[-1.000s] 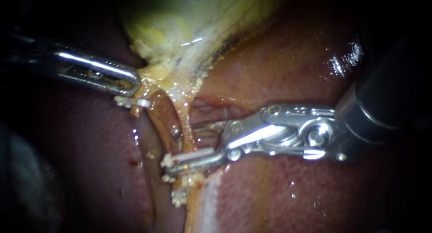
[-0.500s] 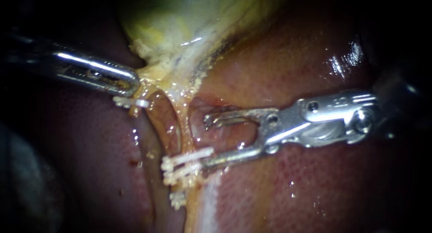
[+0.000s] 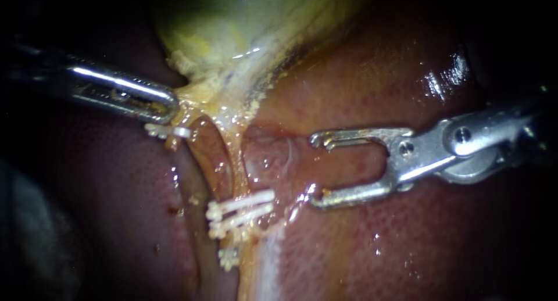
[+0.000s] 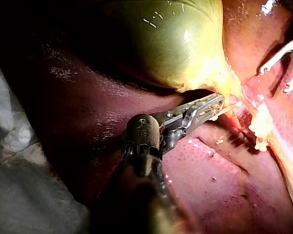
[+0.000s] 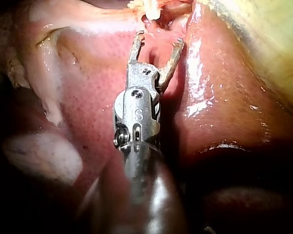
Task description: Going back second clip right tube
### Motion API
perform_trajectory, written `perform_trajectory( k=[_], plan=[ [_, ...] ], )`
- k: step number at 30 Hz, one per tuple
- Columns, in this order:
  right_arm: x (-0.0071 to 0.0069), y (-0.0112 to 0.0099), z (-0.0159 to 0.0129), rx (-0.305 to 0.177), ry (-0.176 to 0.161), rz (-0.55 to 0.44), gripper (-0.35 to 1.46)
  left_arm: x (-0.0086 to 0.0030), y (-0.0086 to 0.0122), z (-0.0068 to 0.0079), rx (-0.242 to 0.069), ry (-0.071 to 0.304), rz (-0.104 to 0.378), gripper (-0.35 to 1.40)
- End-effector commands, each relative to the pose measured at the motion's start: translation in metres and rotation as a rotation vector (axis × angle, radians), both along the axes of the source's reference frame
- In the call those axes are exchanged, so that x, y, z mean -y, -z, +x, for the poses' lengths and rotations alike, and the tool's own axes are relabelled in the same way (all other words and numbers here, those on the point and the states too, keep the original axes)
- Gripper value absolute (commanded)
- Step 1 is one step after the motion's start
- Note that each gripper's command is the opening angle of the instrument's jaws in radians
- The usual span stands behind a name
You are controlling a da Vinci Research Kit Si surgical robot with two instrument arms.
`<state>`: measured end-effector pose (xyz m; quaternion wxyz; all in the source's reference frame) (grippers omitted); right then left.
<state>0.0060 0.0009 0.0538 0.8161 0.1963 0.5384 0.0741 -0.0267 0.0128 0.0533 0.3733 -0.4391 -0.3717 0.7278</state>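
Note:
The right tube (image 3: 237, 161) runs down from the yellow-green gallbladder (image 3: 232, 28), with two white clips (image 3: 244, 203) lying close together across its lower part. My right instrument (image 3: 314, 170) stands just right of them, jaws open and empty, clear of the tube. In the right wrist view its open jaws (image 5: 159, 38) point at the clips (image 5: 151, 7) ahead. My left instrument (image 3: 168, 106) has its jaws shut on yellow tissue at the gallbladder's neck, also seen in the left wrist view (image 4: 216, 103), where the right instrument (image 4: 273, 80) shows beyond.
Red-brown liver (image 3: 378, 74) lies all around and under the right instrument. Another white clip (image 3: 228, 256) sits lower on the tissue strand, and a small one (image 3: 168, 131) just under the left jaws. White cloth (image 4: 19, 146) lies beside the liver.
My right instrument's jaws opened off the tube and drew back to the right, leaving a white clip on the tube. The left instrument has held still.

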Motion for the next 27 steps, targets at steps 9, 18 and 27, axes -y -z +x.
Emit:
perform_trajectory(
  k=[9, 18, 27],
  plan=[
    [-0.0003, 0.0005, -0.0014, -0.004, 0.000, -0.003, 0.50, -0.0002, -0.0003, -0.0003, -0.001, 0.001, 0.000, -0.35],
    [-0.0002, 0.0006, -0.0016, -0.004, 0.001, -0.003, 0.50, -0.0001, -0.0017, -0.0027, -0.007, 0.009, -0.018, -0.35],
    [-0.0002, 0.0006, -0.0016, -0.004, 0.001, -0.003, 0.50, 0.0012, -0.0043, -0.0049, -0.003, -0.005, -0.037, -0.35]
  ],
)
